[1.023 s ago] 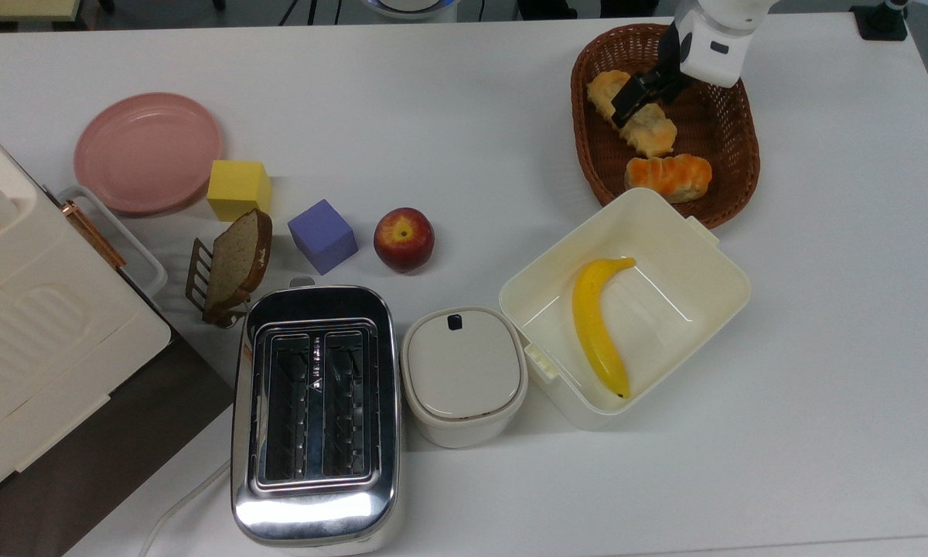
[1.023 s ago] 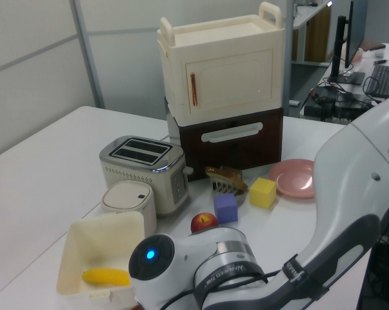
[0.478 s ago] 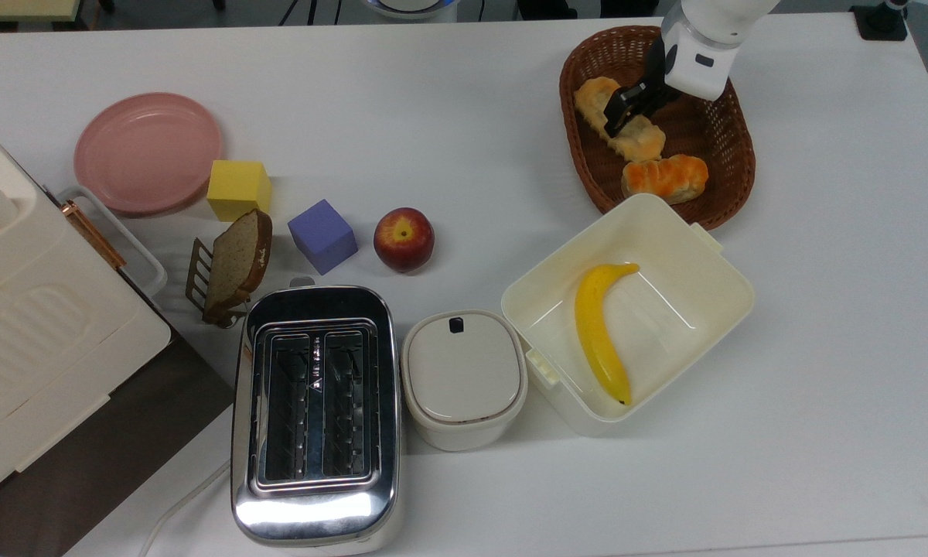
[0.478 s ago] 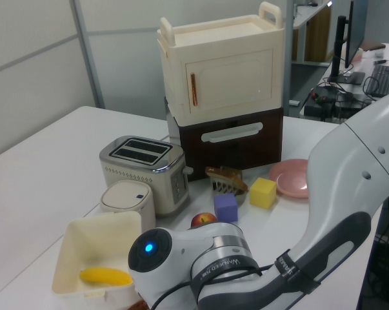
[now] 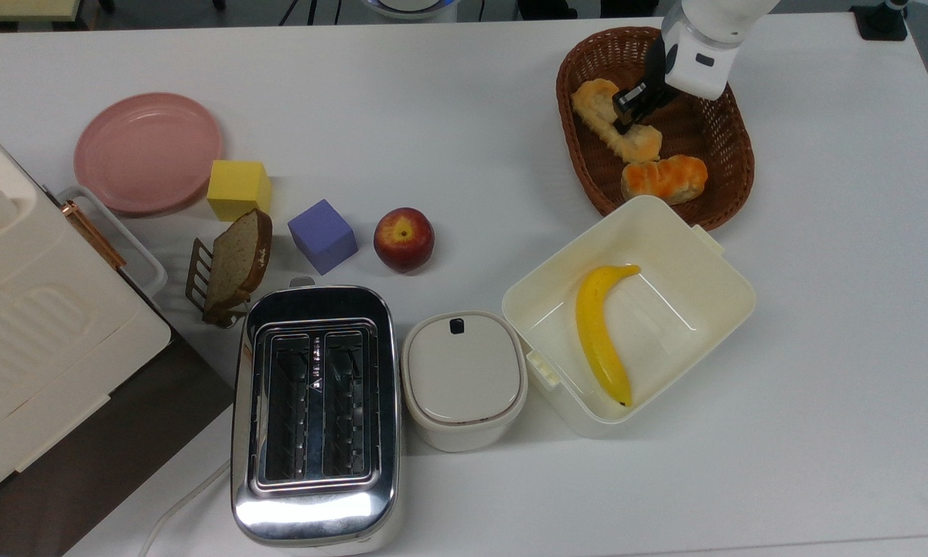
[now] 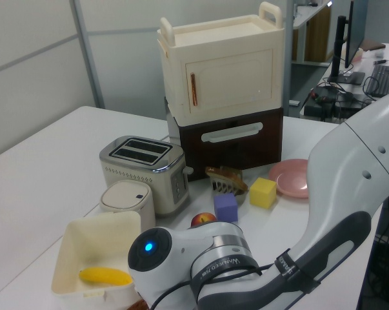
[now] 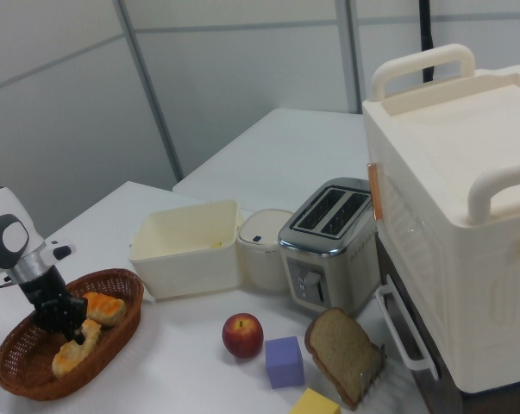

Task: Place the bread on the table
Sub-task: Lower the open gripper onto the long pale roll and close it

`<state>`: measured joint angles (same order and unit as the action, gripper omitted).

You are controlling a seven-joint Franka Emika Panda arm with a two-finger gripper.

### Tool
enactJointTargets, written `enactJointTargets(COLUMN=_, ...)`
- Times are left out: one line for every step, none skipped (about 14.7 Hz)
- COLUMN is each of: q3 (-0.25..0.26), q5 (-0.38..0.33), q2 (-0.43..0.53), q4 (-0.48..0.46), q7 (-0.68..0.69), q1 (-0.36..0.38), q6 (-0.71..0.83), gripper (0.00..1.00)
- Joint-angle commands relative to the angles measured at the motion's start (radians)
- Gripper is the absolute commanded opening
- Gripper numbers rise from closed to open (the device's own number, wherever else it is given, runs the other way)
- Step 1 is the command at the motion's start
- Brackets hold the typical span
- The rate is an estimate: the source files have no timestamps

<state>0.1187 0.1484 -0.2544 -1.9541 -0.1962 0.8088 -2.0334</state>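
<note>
The bread [image 5: 643, 140] is a long pale-golden pastry lying diagonally in the brown wicker basket [image 5: 731, 166] at the back right of the top view. My gripper [image 5: 625, 113] reaches down into the basket and its black fingers are shut on the bread's middle, which looks pinched narrow there. In the right view the gripper [image 7: 69, 328] stands over the bread [image 7: 68, 355] inside the basket [image 7: 31, 379]. The white table [image 5: 448, 116] spreads under everything. In the left view my arm's wrist [image 6: 194, 265] blocks the basket.
A shorter orange-glazed bun [image 5: 663, 176] lies beside the bread in the basket. A cream box [image 5: 711, 263] holding a banana [image 5: 599, 329] touches the basket's near rim. An apple [image 5: 404, 238], purple cube [image 5: 322, 236], toaster [image 5: 315, 410] and pink plate [image 5: 148, 152] sit to the top view's left.
The fingers have closed in on the bread's middle. The basket has slid a little to the top view's left, and the cream box has shifted slightly with it.
</note>
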Motion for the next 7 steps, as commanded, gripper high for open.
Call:
enactJointTargets(q3=0.006, q5=0.023, q2=0.029, q4=-0.008, q7=-0.037, q1=0.009, q6=-0.016, gripper=0.00)
enactJointTargets(q3=0.006, q5=0.025, q2=0.041, q4=0.006, q7=-0.057, q1=0.012, q6=-0.011, gripper=0.00)
enactJointTargets(q3=0.004, q5=0.026, q2=0.058, q4=0.012, q7=-0.069, q1=0.015, q6=-0.002, gripper=0.00)
enactJointTargets(q3=0.004, q5=0.030, q2=0.076, q4=0.021, q7=-0.080, q1=0.018, q6=0.005, gripper=0.00)
enactJointTargets(q3=0.004, q5=0.034, q2=0.104, q4=0.027, q7=-0.091, q1=0.033, q6=0.018, gripper=0.00)
enactJointTargets(q3=0.004, q5=0.042, q2=0.131, q4=0.029, q7=-0.092, q1=0.039, q6=0.031, gripper=0.00)
enactJointTargets(q3=0.004, q5=0.049, q2=0.141, q4=0.037, q7=-0.100, q1=0.041, q6=0.042, gripper=0.00)
